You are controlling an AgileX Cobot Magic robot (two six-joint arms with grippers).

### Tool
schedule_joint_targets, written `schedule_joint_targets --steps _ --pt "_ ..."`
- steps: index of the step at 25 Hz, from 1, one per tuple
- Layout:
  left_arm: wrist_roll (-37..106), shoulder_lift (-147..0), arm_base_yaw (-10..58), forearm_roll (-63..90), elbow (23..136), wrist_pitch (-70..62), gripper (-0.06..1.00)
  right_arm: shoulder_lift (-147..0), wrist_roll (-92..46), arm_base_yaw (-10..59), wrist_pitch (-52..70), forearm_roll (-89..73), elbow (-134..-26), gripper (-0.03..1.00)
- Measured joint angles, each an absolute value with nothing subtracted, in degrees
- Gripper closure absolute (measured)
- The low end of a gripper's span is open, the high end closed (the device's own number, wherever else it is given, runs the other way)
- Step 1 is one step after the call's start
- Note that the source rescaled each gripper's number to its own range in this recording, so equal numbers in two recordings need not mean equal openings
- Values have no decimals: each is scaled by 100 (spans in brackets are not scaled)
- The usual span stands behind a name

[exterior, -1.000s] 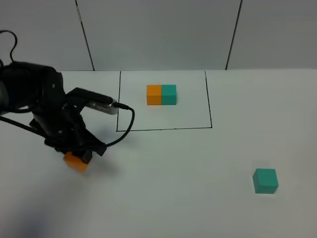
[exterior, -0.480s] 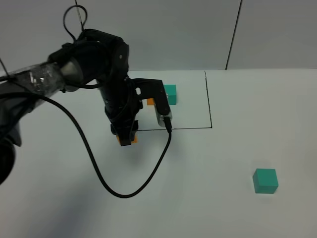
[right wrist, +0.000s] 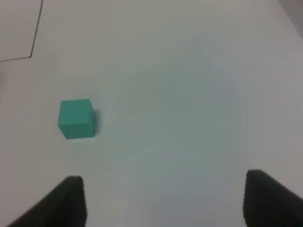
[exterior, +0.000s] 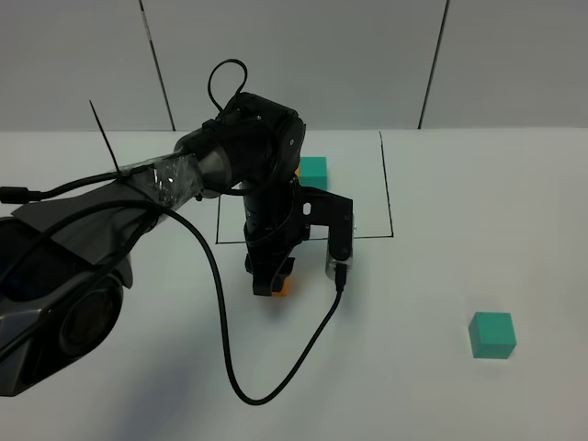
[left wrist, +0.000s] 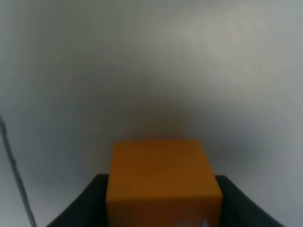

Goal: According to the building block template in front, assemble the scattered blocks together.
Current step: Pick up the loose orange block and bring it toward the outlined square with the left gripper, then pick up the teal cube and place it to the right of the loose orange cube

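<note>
Left claw (exterior: 272,278): clenched on the orange cube (left wrist: 163,184), one dark finger against each side face, pointing down at the counter (exterior: 413,386).
Orange cube: held square between the fingers, its top face and one side face exposed in the left wrist view. In the high view it sat low over the counter, just outside the near line of the outline (exterior: 387,184). Contact with the counter could not be determined.
Left arm: reached across toward the middle of the counter and covered the near-left part of the outlined area.
Cable (exterior: 220,312): hung from the left arm in a loose loop over the counter and rose again to the wrist.
Template (exterior: 314,169): inside the outline, toward its far side. The teal half was exposed beside the arm; the orange half was almost wholly hidden behind it.
Right claw (right wrist: 165,203): released, fingers spread wide with nothing between them, above bare counter.
Teal cube (exterior: 492,334): resting flat on the counter, outside the outline, toward the near-right, well apart from the orange cube and ahead of the right claw without contact.
</note>
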State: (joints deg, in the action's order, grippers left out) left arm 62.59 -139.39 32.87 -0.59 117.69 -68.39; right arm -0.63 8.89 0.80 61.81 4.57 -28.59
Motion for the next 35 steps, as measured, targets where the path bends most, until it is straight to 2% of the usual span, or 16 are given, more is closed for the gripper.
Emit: schedule_joint_targets --steps 15,16,17,18,20,21,22,23,25,35 --pt "6067 -14022 3287 51 11804 -6839 92 -63 889 80 6181 457 -2859 53" --pt "6014 -14024 3287 80 11809 -6839 87 -63 889 80 6181 457 -2859 53" --pt "5959 -14035 3287 112 11809 -6839 76 -63 889 80 6181 457 -2859 53" --pt "5879 -14047 3287 122 11809 -6839 64 -63 889 80 6181 457 -2859 53" --pt "5678 -14047 3287 106 11809 -6839 32 -63 889 80 6181 457 -2859 53" --pt "5585 -14047 3287 69 11809 -6839 20 -63 889 80 6181 457 -2859 53" --pt "5477 -14038 3287 32 11809 -6839 7 -63 889 80 6181 457 -2859 53" --pt "5393 -14019 3287 0 11809 -6839 0 -63 889 80 6181 457 -2859 53" --pt "5275 -13923 3287 -121 11809 -6839 -5 -63 889 80 6181 457 -2859 53" --pt "3713 -12689 3246 -143 11809 -6850 -4 -63 889 80 6181 457 -2859 53"
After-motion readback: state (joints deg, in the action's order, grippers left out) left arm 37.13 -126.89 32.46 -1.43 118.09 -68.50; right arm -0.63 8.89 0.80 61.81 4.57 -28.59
